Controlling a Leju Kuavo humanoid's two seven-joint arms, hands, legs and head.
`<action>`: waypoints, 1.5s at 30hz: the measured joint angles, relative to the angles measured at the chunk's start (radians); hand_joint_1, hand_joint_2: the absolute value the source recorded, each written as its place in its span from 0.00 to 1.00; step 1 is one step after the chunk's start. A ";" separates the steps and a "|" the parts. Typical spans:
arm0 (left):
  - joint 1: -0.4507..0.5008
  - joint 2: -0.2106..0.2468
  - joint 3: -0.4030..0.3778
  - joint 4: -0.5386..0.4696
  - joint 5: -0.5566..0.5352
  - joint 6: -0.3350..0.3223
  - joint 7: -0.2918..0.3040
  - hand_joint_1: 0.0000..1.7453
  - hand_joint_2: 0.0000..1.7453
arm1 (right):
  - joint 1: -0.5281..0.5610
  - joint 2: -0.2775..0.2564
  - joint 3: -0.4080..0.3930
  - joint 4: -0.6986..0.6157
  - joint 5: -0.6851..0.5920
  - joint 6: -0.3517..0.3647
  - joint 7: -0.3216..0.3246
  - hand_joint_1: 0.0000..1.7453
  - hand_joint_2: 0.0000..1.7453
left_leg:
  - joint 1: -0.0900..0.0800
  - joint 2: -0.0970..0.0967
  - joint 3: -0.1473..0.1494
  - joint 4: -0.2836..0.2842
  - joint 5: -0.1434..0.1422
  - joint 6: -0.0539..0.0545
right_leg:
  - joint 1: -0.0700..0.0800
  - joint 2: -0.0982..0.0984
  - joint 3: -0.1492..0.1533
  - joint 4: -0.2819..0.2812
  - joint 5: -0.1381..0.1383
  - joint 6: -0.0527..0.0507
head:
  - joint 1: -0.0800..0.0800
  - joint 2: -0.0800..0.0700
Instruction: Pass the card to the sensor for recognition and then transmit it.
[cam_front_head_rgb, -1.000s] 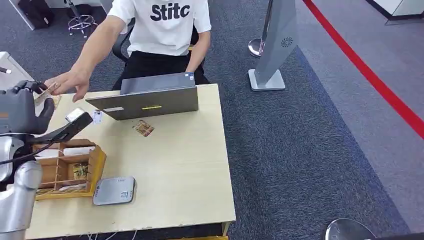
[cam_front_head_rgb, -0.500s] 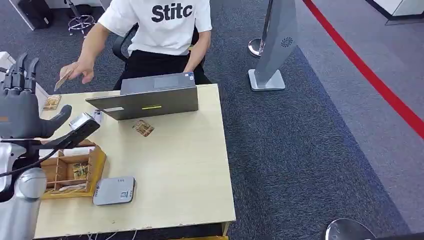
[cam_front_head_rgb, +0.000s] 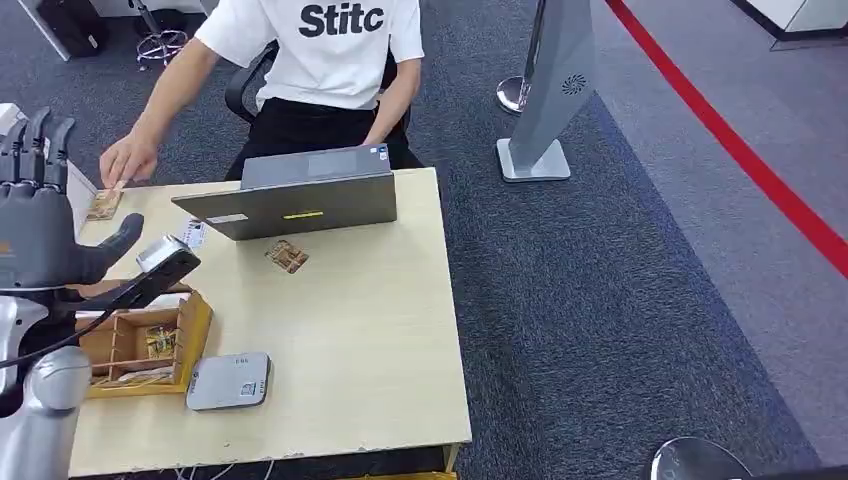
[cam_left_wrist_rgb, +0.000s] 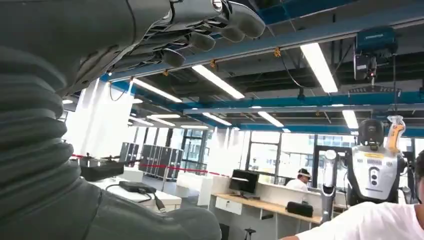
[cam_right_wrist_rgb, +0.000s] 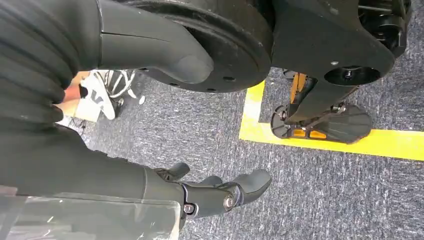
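My left hand (cam_front_head_rgb: 40, 215) is raised over the table's left edge with its fingers spread upward and nothing in it; the left wrist view shows its fingers (cam_left_wrist_rgb: 200, 30) apart against the ceiling. A person's hand (cam_front_head_rgb: 125, 160) rests at the far left corner on a small pile of cards (cam_front_head_rgb: 103, 205). One card (cam_front_head_rgb: 287, 256) lies loose in front of the laptop (cam_front_head_rgb: 300, 195). The grey sensor (cam_front_head_rgb: 228, 381) sits flat near the table's front left. My right hand (cam_right_wrist_rgb: 220, 192) hangs beside my body above the carpet, fingers loosely apart and holding nothing.
A wooden box (cam_front_head_rgb: 196, 330) with compartments holding cards stands left of the sensor. The person sits behind the laptop at the far side of the table (cam_front_head_rgb: 380, 330). A grey stand (cam_front_head_rgb: 550, 90) and a red barrier belt (cam_front_head_rgb: 740, 150) lie to the right.
My left hand let go of the card and spread its fingers. The person took the card, drew it back, then lowered it to the pile at the far left corner.
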 joint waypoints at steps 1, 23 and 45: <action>0.000 0.000 0.000 0.000 0.001 -0.002 0.000 0.00 1.00 | 0.000 0.000 0.000 0.000 0.000 0.000 0.000 0.00 1.00 | 0.000 0.000 0.000 0.000 0.000 0.000 | 0.000 0.000 0.000 0.000 0.000 0.000 | 0.000 0.000; 0.643 0.368 0.076 -0.197 0.117 -0.182 -0.105 0.00 1.00 | 0.015 -0.003 -0.017 0.000 -0.016 0.010 -0.031 0.00 1.00 | 0.000 0.003 0.000 -0.003 -0.004 -0.003 | 0.000 0.003 -0.001 -0.001 -0.004 -0.001 | 0.000 0.000; 0.696 0.331 0.116 -0.239 0.027 -0.149 -0.098 0.00 1.00 | 0.012 -0.003 -0.019 0.000 -0.007 0.009 -0.022 0.00 1.00 | 0.000 0.000 0.001 -0.003 -0.003 -0.003 | 0.000 0.000 0.001 -0.001 -0.004 -0.001 | 0.000 0.000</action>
